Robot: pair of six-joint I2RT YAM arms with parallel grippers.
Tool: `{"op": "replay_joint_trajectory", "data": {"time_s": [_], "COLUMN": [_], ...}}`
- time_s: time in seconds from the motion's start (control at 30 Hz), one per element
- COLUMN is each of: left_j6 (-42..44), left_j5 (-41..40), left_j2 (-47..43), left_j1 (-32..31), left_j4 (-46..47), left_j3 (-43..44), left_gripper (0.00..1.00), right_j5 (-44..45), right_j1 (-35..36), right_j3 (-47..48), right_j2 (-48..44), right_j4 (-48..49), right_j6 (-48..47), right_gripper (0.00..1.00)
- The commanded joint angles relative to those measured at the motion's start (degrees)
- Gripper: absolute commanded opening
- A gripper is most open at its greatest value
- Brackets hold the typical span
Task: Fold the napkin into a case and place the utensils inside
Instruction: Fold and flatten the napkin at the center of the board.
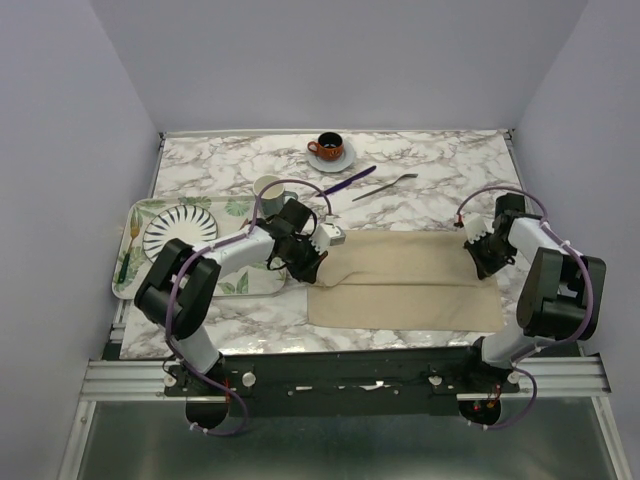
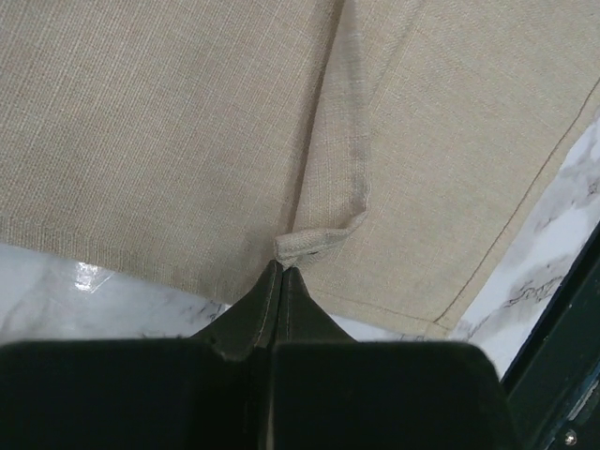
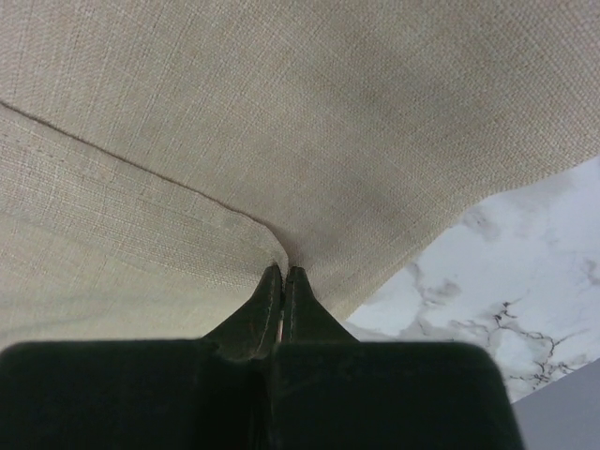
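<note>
The left claw [image 1: 308, 264] is shut tight on the left edge of the napkin [image 1: 410, 285]. In its wrist view the tips meet on a small turned-over corner of cloth, and a crease runs away from them. The right claw [image 1: 486, 262] is likewise pinched together on the napkin's right edge, with a stitched hem running up to its tips. The napkin lies spread on the counter [image 1: 440, 165] between the two claws, bunched and rumpled next to the left one.

Just outside the left claw sits a leaf-printed tray [image 1: 128, 262] carrying a plate [image 1: 180, 232]. The left arm crosses over the tray's inner end. Beyond that claw stands a grey mug [image 1: 268, 187], close to the wrist. Farther back are an orange cup [image 1: 328, 145] on a saucer [image 1: 343, 160], then the purple knife [image 1: 348, 181] and the fork [image 1: 385, 187]. The knife and fork lie side by side on bare marble, apart from the napkin's far edge.

From above, the left claw's tips can be seen at the napkin's edge. The tray's near end holds something small that is too blurred to name. How many layers the cloth has cannot be told.

Bare marble shows beyond the napkin and to the outside of the right claw, which works close to the counter's right edge. The napkin's near edge lies close to the dark rail [image 1: 340, 385] at the front.
</note>
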Motion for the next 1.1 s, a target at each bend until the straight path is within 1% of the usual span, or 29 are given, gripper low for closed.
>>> {"op": "replay_joint_trajectory", "data": {"time_s": [0.0,0.13,0.17,0.2,0.27,0.3,0.4,0.5,0.63,0.7,0.83,0.93,1.07], "left_j6": [-0.61,0.18,0.79,1.15,2.64,3.17,4.75,6.07,5.90,4.76,1.95,2.56,3.61], "left_j5": [-0.58,-0.06,0.72,3.34,4.59,5.21,6.18,7.50,7.50,7.41,5.48,2.23,-0.06], "left_j2": [1.17,-0.05,-0.75,-2.41,-4.70,-7.15,-10.15,-10.95,-9.03,-6.23,-2.00,1.61,5.04], "left_j1": [-0.14,0.47,0.91,1.35,1.70,1.70,1.44,0.48,-2.07,-2.52,-2.43,-2.17,0.11], "left_j4": [3.48,1.38,0.50,-0.38,-2.93,-3.55,-6.19,-8.39,-7.78,-6.81,-3.30,-2.77,-3.20], "left_j3": [-0.02,1.12,2.08,2.61,3.32,3.32,2.79,1.65,-0.02,-0.28,-0.11,1.12,3.66], "left_gripper": [0.00,0.00,0.00,0.00,0.00,0.00,0.00,0.00,0.00,0.00,0.00,0.00,0.00], "right_j5": [1.97,1.18,1.10,1.01,0.66,0.65,0.92,2.32,3.99,4.52,4.17,4.08,3.82], "right_j1": [-0.37,-0.37,-0.46,-0.54,-0.81,-0.89,-0.90,-0.98,-1.07,-1.07,-1.07,-1.07,-1.07], "right_j3": [-0.61,2.28,2.73,3.60,4.05,3.96,2.82,0.71,-2.45,-3.51,-3.60,-3.07,-1.84], "right_j2": [1.65,0.25,-0.54,-1.42,-4.58,-5.81,-9.33,-11.18,-10.04,-7.68,-2.75,0.58,3.32], "right_j4": [3.87,0.99,0.36,-0.34,-2.54,-3.15,-5.18,-5.71,-2.56,-1.15,1.84,3.07,4.05], "right_j6": [0.23,0.49,0.06,-0.21,-1.35,-1.79,-3.46,-5.31,-6.19,-5.49,-3.82,-2.68,-1.71], "right_gripper": [0.01,0.01,0.01,0.01,0.01,0.01,0.01,0.01,0.01,0.01,0.01,0.01,0.01]}}
